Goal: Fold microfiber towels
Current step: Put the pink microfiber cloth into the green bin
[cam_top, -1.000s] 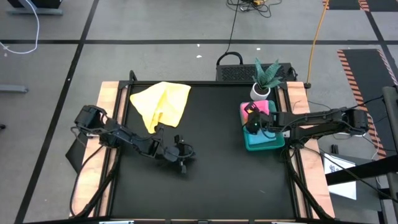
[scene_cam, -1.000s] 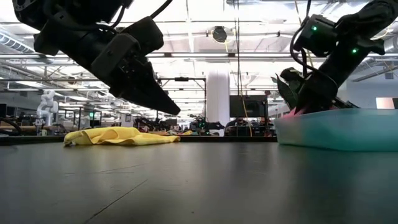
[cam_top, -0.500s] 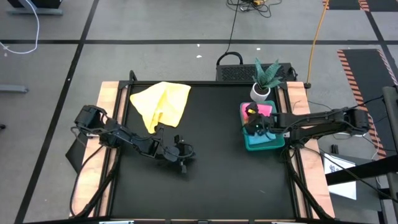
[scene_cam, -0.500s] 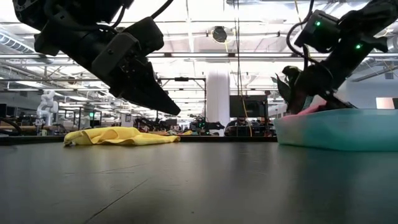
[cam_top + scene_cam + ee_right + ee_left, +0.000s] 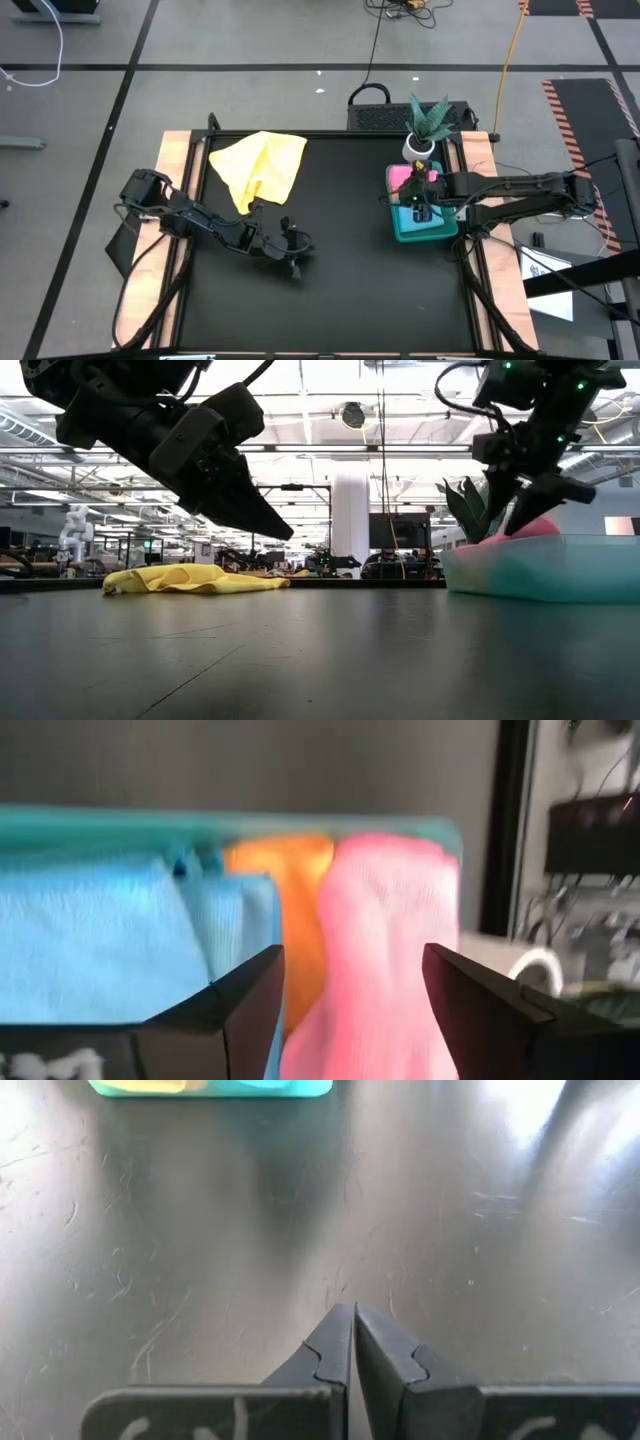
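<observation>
Over the tray (image 5: 440, 232), right gripper (image 5: 421, 207) hangs w/ jaws wide, empty, above pink towel (image 5: 385, 940); blue (image 5: 95, 935) and orange-yellow ones beside it. Left gripper (image 5: 296, 262) shut mid-table. Far corner: yellow towel (image 5: 262, 168) unfolded. Risk: dropped pink towel springs open, overhangs rim.

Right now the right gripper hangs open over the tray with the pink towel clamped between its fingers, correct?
Not quite. The right gripper is open over the tray, but holds nothing: in the right wrist view the pink towel lies in the tray beyond its spread fingers.
</observation>
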`<act>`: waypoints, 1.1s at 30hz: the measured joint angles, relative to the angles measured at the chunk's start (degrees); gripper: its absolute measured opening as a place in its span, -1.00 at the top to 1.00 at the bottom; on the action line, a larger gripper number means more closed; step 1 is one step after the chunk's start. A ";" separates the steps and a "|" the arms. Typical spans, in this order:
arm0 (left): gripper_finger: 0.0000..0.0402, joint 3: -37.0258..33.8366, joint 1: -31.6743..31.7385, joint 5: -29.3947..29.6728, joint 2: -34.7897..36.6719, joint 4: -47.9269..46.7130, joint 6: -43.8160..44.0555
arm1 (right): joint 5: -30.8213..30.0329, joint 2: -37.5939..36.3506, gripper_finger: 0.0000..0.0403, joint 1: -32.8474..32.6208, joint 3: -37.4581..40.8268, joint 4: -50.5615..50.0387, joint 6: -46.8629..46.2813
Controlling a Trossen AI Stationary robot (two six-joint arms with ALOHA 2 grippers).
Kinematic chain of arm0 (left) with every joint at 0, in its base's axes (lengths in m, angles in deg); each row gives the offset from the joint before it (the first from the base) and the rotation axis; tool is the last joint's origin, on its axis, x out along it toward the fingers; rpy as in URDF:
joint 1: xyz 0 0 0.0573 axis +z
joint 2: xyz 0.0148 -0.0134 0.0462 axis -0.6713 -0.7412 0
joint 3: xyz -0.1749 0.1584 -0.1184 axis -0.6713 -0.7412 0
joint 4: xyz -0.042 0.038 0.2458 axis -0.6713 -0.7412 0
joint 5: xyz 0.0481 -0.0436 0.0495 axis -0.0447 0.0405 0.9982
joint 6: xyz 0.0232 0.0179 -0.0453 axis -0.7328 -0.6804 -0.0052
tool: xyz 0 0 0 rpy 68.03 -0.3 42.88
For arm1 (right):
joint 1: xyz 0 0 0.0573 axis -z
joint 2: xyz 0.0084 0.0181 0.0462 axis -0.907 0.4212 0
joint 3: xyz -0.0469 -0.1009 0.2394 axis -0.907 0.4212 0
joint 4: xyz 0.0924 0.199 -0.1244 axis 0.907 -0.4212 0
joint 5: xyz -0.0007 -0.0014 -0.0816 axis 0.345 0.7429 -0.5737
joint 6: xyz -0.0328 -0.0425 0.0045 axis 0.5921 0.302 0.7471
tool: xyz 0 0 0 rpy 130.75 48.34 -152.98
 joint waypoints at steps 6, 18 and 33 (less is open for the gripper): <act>0.89 0.00 0.00 0.00 0.00 0.34 -0.46 | -2.91 4.36 -0.14 1.14 1.93 -5.25 -1.82; 0.89 0.00 0.00 -0.01 0.00 0.03 -0.47 | -12.31 13.85 -0.13 3.90 3.67 -3.22 5.12; 0.89 0.00 0.00 -0.02 0.00 0.03 -0.90 | -30.14 14.49 0.92 4.42 3.67 1.57 28.82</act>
